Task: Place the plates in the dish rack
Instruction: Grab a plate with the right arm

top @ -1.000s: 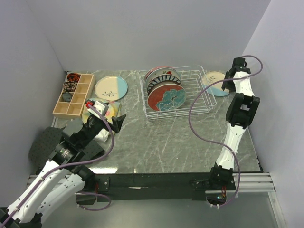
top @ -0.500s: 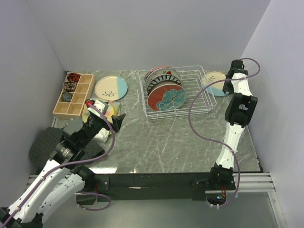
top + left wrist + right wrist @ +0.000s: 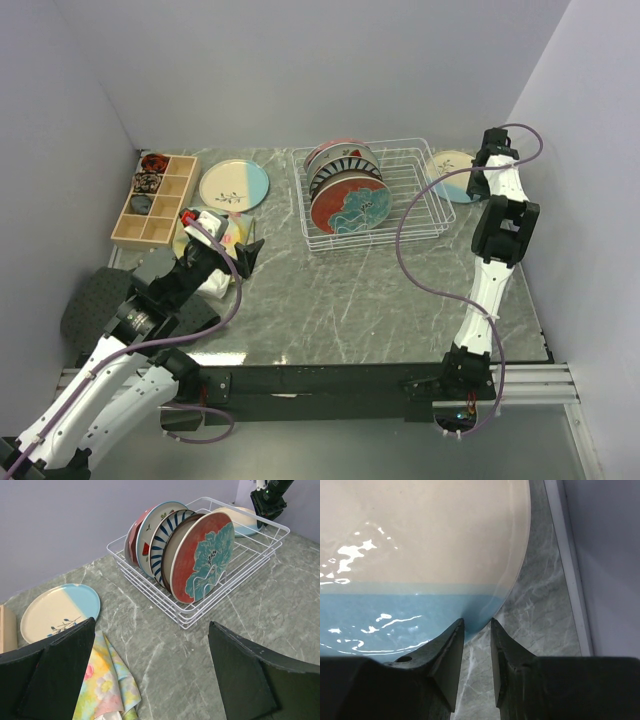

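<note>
A cream-and-blue plate (image 3: pixel 447 172) (image 3: pixel 420 555) lies flat on the table, right of the dish rack (image 3: pixel 418 222) (image 3: pixel 186 621). My right gripper (image 3: pixel 478 172) (image 3: pixel 477 625) is at its right edge, jaws drawn in narrow on the blue rim. Several plates (image 3: pixel 345 190) stand upright in the rack, a red floral one (image 3: pixel 205 562) in front. A second cream-and-blue plate (image 3: pixel 233 185) (image 3: pixel 57 611) lies left of the rack. My left gripper (image 3: pixel 225 245) (image 3: pixel 150 670) hangs wide open over the table near it, holding nothing.
A floral cloth (image 3: pixel 215 235) (image 3: pixel 105 685) lies under my left gripper. A wooden compartmented box (image 3: pixel 155 200) stands at the far left. The side wall (image 3: pixel 610 555) runs close along the right of the held plate.
My right gripper has lowered slightly onto the plate's rim and its jaws have narrowed there. The left arm has not moved.
</note>
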`<state>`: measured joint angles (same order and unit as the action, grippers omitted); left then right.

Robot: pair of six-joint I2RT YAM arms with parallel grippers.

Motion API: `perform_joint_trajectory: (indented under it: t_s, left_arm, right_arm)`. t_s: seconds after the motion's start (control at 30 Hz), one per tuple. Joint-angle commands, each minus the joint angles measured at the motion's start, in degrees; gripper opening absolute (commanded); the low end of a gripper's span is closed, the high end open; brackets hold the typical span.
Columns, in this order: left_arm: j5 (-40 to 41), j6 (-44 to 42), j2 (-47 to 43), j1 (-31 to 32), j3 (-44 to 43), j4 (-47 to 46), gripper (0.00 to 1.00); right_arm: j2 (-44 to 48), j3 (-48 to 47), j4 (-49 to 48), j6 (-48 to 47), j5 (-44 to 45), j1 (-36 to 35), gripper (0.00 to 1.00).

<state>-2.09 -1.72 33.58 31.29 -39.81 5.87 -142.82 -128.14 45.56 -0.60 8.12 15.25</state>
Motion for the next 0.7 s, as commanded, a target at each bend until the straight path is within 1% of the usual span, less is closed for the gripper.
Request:
perform_joint_trajectory:
  t_s: [0.0, 0.27, 0.43, 0.67]
  left_arm:
    - [-0.29, 0.31, -0.1, -0.44, 0.0, -1.03, 0.99]
    - [-0.46, 0.31, -0.1, -0.44, 0.0, -0.86, 0.99]
    - [-0.46, 0.49, -0.36, -0.61, -0.18, -0.86, 0.99]
    - [-0.72, 0.4, -0.62, -0.53, -0.18, -0.86, 0.99]
  right_arm:
    - [-1.05, 0.61, 0.93, -1.33, 0.58, -0.3, 0.34]
    - [1.14, 0.34, 4.45, -3.17, 0.14, -0.22, 0.3]
    - [3.51, 4.64, 5.76, -6.68, 0.23, -0.04, 0.3]
    - [5.98, 9.74, 6.82, -8.8, -0.82, 0.4, 0.3]
